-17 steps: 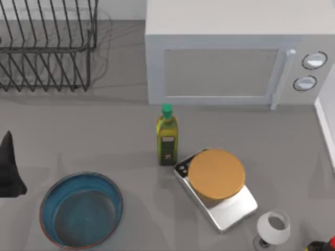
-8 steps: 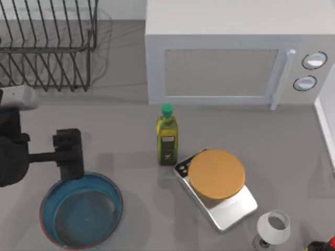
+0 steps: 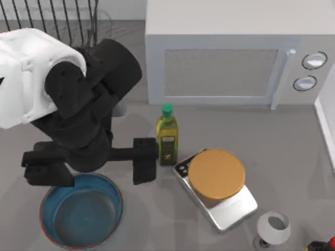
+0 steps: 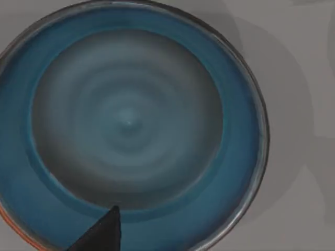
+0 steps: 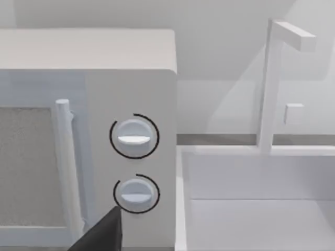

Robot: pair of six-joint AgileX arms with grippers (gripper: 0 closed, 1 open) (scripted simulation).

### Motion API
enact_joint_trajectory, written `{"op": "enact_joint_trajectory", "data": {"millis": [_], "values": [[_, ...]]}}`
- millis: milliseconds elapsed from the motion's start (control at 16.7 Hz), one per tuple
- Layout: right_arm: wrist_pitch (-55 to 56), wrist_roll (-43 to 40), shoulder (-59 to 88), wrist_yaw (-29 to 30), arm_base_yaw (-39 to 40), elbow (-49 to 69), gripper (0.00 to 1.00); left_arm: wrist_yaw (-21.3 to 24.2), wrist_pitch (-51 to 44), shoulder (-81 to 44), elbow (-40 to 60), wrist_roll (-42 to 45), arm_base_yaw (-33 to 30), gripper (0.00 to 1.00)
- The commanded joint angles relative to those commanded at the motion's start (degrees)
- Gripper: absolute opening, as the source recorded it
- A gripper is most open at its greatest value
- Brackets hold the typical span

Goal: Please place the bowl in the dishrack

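The blue bowl (image 3: 81, 214) with its reddish-brown rim sits upright on the table at the front left. In the left wrist view the bowl (image 4: 131, 120) lies directly below and is empty. My left gripper (image 3: 86, 167) hangs over the bowl's far rim, and its dark tip (image 4: 104, 235) shows above the bowl's inner wall. The bulky left arm covers most of the black wire dishrack (image 3: 57, 15) at the back left, leaving several upright tines in sight. My right gripper (image 5: 102, 235) is parked off to the right, facing the microwave's knobs.
A white microwave (image 3: 230, 57) stands at the back. A green-capped oil bottle (image 3: 166, 137) is just right of the left arm. A scale with an orange disc (image 3: 216, 174) and a white wine glass (image 3: 273, 228) sit front right. A white basin (image 5: 251, 198) lies beyond the microwave.
My left arm has swung in from the left edge toward the middle and now looms over the bowl, hiding most of the dishrack. The bowl has not moved.
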State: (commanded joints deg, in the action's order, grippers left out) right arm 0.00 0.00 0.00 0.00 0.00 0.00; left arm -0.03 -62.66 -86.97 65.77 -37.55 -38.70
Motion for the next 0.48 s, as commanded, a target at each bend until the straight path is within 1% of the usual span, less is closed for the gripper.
{"op": "enact_joint_trajectory", "data": {"millis": [240, 480], "values": [[0.0, 0.0, 0.0, 0.0, 0.0, 0.0, 1.0, 0.0, -5.1, -7.2, 6.4, -3.4, -3.4, 1.0], [0.0, 0.0, 0.0, 0.0, 0.0, 0.0, 1.0, 0.1, -5.3, -7.5, 6.7, -3.6, -3.6, 1.0]]}}
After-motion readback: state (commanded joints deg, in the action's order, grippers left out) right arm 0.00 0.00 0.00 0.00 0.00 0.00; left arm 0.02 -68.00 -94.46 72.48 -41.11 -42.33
